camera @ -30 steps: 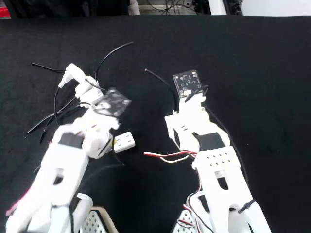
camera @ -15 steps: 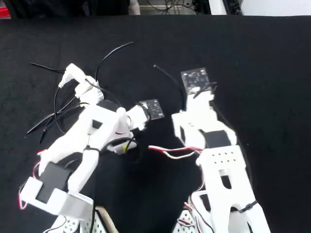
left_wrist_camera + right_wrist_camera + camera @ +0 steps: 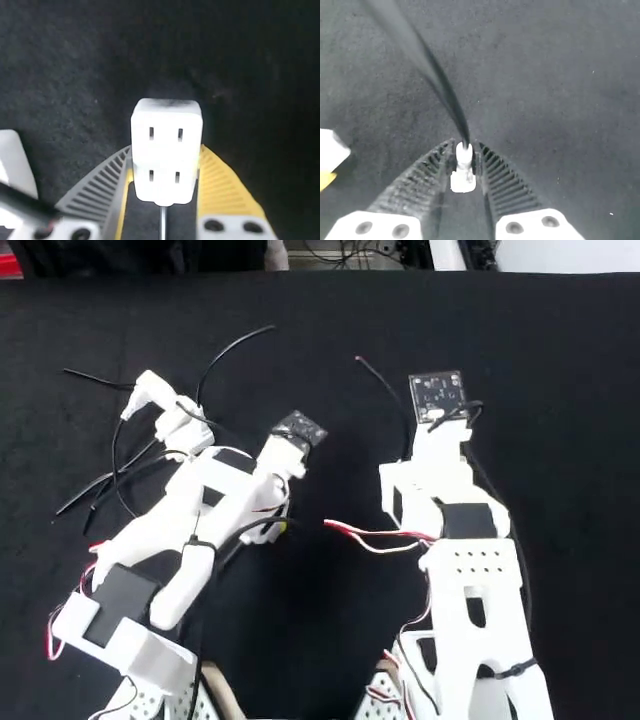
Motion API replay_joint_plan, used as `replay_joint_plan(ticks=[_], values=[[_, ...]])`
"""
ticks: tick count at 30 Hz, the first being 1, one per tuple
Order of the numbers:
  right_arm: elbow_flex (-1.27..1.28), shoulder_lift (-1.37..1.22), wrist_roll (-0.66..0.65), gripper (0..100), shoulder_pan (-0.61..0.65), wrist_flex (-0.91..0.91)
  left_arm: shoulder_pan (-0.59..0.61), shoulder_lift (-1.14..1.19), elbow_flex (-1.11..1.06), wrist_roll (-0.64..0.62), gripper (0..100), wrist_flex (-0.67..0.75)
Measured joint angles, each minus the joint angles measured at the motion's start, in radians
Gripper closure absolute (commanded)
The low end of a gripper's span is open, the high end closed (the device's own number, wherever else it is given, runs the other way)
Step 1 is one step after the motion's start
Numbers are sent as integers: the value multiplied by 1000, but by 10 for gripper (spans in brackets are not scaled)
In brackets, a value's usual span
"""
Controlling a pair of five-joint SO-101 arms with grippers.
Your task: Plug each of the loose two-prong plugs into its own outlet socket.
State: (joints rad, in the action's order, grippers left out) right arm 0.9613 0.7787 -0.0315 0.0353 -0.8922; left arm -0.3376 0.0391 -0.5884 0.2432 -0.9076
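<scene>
1. The black table [image 3: 560, 360] spans most of the high view.
2. My left arm [image 3: 190, 510] lies left of centre; my left gripper [image 3: 166, 157] grips a white outlet block [image 3: 166, 130] between its half-spread fingers.
3. My right arm [image 3: 460, 540] stands right of centre; my right gripper [image 3: 465, 146] is pinched nearly closed on a small white plug [image 3: 463, 177] with a black cord [image 3: 437, 87].
4. Loose plugs [image 3: 150, 395] lie at the upper left.

Nothing readable is showing: no text, number, label or sign is standing out on any surface. The small dark circuit board [image 3: 437, 396] on the wrist of the right arm [image 3: 465, 570] is carrying a few pale specks, too small to make out as print.
</scene>
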Motion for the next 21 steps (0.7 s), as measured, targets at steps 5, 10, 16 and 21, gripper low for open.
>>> replay_joint_plan(ticks=[5, 10, 16, 21], values=[[0, 2, 0, 985, -2, 0, -11, 14, 49, -51, 855, 17], [0, 2, 0, 985, -2, 0, -11, 14, 86, -61, 756, -18], [0, 2, -164, 985, 107, 37, 46, -106, 140, -61, 750, -175], [0, 2, -293, 985, 209, 37, 103, -295, 137, -61, 750, -261]])
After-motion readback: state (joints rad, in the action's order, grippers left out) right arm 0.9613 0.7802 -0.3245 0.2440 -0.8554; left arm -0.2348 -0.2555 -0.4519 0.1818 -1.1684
